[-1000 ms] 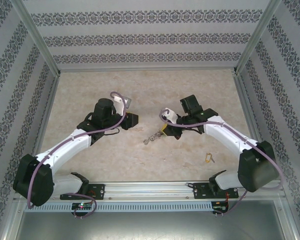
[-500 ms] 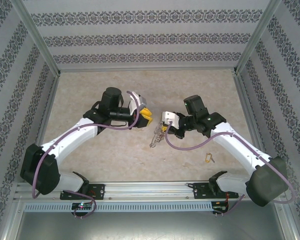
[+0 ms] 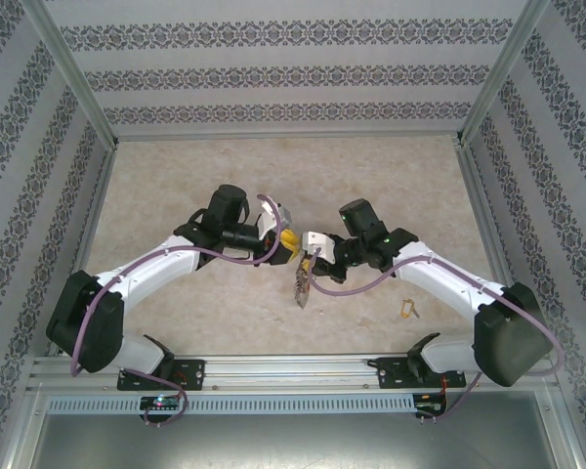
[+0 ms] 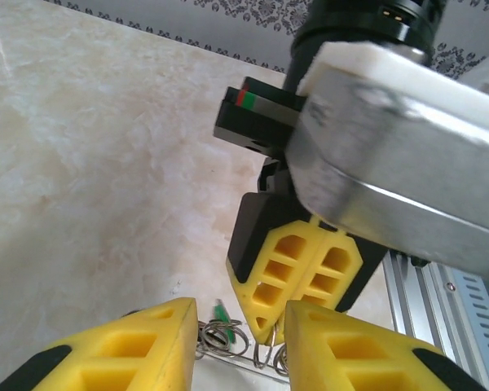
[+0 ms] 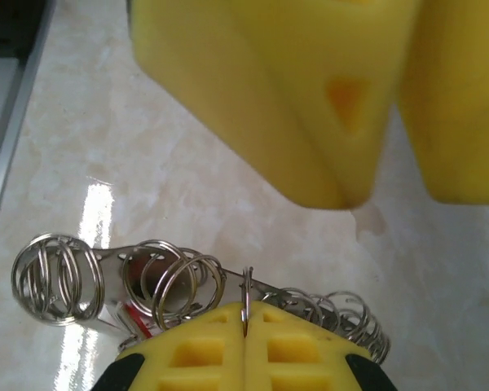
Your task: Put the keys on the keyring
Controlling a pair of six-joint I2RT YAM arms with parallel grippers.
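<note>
The right claw [image 5: 244, 330] is pressed tight on the thin rim of the keyring [image 5: 159, 277], which hangs from it over the table [image 3: 391, 176]. The left claw [image 4: 240, 338] faces it nose to nose, spread. A yellow-tagged key [image 3: 407, 309] lies well apart.

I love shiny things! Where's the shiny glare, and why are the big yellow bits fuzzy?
Right wrist view: white glare on the table; the left gripper up top is out of focus, likely too close to the lens; the keyring is sharp. Top external view: even light.
</note>
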